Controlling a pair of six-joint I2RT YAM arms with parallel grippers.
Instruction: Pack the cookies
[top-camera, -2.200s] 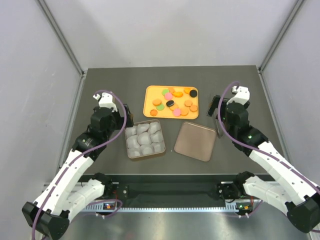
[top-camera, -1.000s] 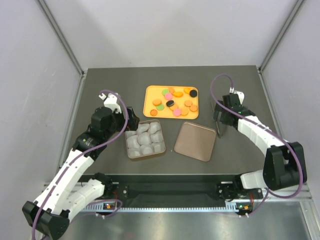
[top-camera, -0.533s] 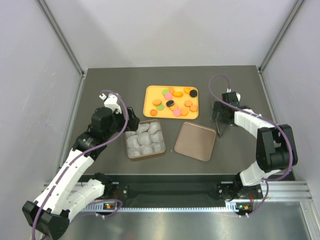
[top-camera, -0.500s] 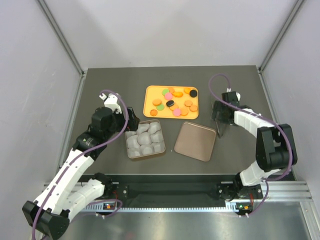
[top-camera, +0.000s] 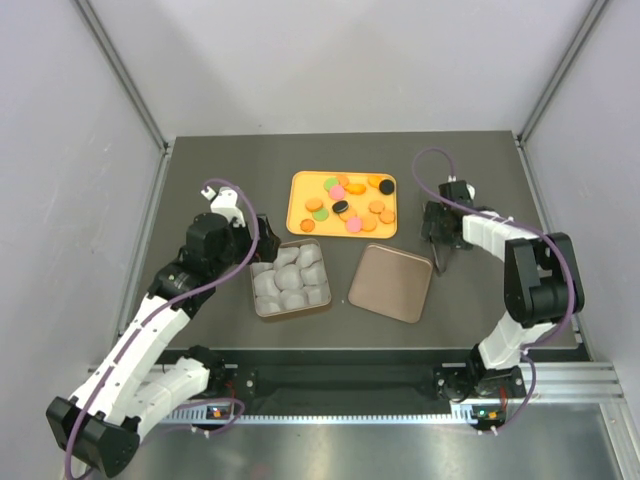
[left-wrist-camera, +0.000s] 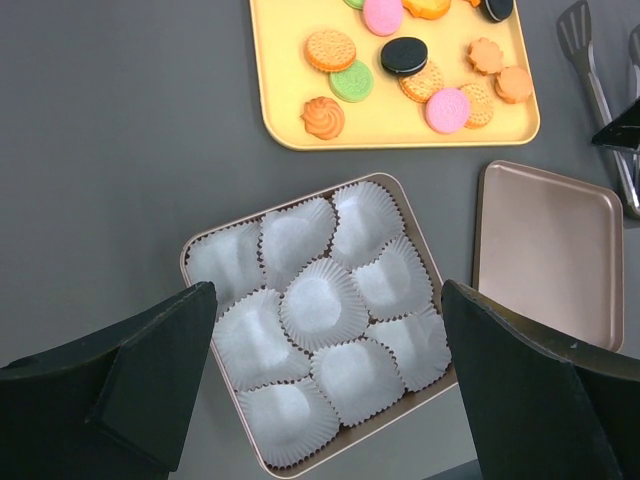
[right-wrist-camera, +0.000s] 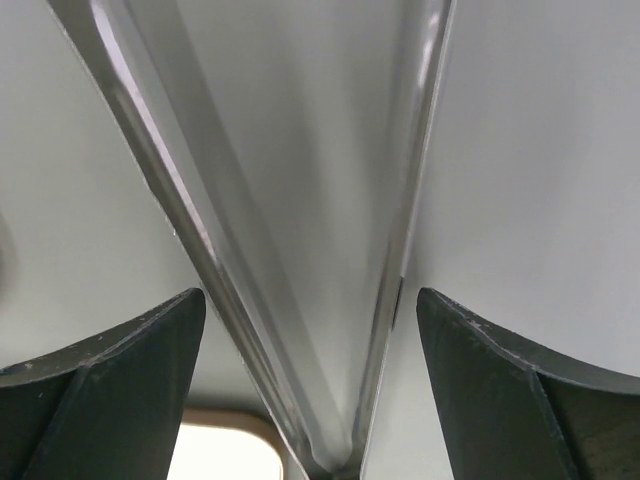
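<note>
Both my jaws stand wide: left gripper (left-wrist-camera: 322, 300) empty near the tin (left-wrist-camera: 184, 268), right gripper (right-wrist-camera: 310, 300) straddling the tongs (right-wrist-camera: 225, 250), grip unclear.

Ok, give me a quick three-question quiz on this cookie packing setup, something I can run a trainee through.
1. True or false: at least one of the small round cookies already sits in the square metal tin lined with white paper cups.
2. How many paper cups line the tin?
3. Where does the flat brown square lid lie? A: closed on the tin. B: on the dark table, beside the tin. C: upside down under the tin.
Key: 1 false, they all lie on the rectangular yellow tray; 2 nine; 3 B.
</note>
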